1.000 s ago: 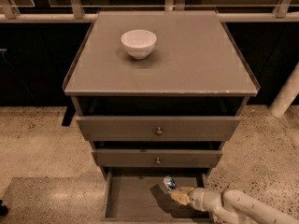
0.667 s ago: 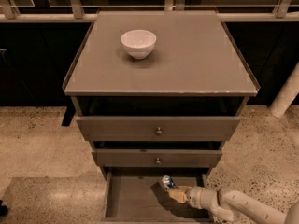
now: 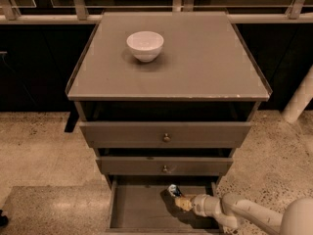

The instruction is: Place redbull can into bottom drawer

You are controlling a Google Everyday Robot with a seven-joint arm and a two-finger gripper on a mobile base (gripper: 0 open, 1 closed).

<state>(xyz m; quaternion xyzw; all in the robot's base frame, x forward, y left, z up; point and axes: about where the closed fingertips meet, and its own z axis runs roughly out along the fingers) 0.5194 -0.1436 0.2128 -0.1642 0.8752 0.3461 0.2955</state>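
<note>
**A:** Where is the can?

**B:** The small, slim, blue-and-silver redbull can (image 3: pixel 173 190) is inside the bottom drawer (image 3: pixel 139 210), the lowest grey-brown wooden tray, which is pulled out. The can is held just above the drawer floor, toward the back, right of the middle, just below the front of the drawer above.

**A:** And the gripper?

**B:** The tan-tipped gripper (image 3: pixel 182 202) is in the same drawer, just beside the can, to its right and nearer the camera. It is pointed at the can and touches it. It is closed on the can.

**A:** Where does the arm come from?

**B:** The white, rounded arm (image 3: pixel 244 213) comes in from the lower right corner and crosses the drawer's right side. It throws a dark shadow on the drawer floor under the gripper.

**A:** What is above?

**B:** The grey-brown middle drawer (image 3: pixel 132 166) and the top drawer (image 3: pixel 122 133) each carry a small round metal knob. Both stand out a little from the frame, with a dark gap above each front. A round white bowl (image 3: pixel 145 45) stands upright on the flat grey cabinet top (image 3: pixel 210 62), left of centre and toward the back, well apart from the can.

**A:** And around the cabinet?

**B:** There is speckled beige stone floor (image 3: pixel 39 151) on both sides. A pale rail (image 3: pixel 44 19) runs along the dark wall behind.
</note>
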